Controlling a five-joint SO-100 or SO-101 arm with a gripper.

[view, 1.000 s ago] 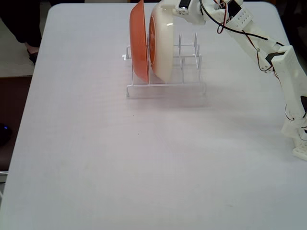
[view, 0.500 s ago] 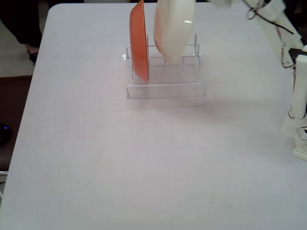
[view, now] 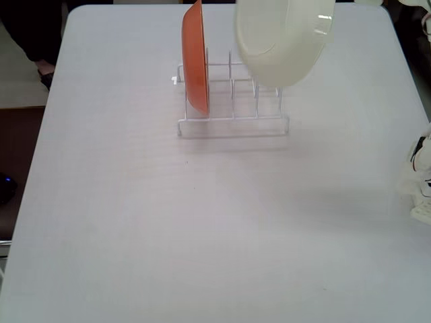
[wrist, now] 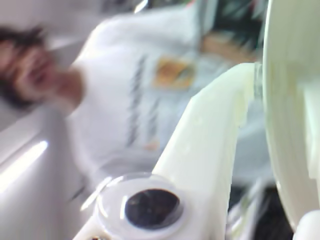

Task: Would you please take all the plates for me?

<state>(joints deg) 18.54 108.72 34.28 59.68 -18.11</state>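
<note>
In the fixed view a cream-white plate (view: 279, 37) hangs tilted in the air above the right part of the white wire rack (view: 232, 124). An orange plate (view: 196, 57) stands upright in the rack's left slot. In the wrist view my gripper (wrist: 260, 85) is shut on the cream-white plate's rim (wrist: 287, 115). Its white finger (wrist: 210, 135), with a googly eye stuck on it, presses against the rim. In the fixed view the gripper is out of view past the top edge. The light blue and yellow plates are out of view.
The rack stands at the far middle of the pale table (view: 202, 229). The arm's white base (view: 421, 182) is at the table's right edge. In the wrist view a blurred person in a white T-shirt (wrist: 125, 85) is behind the gripper.
</note>
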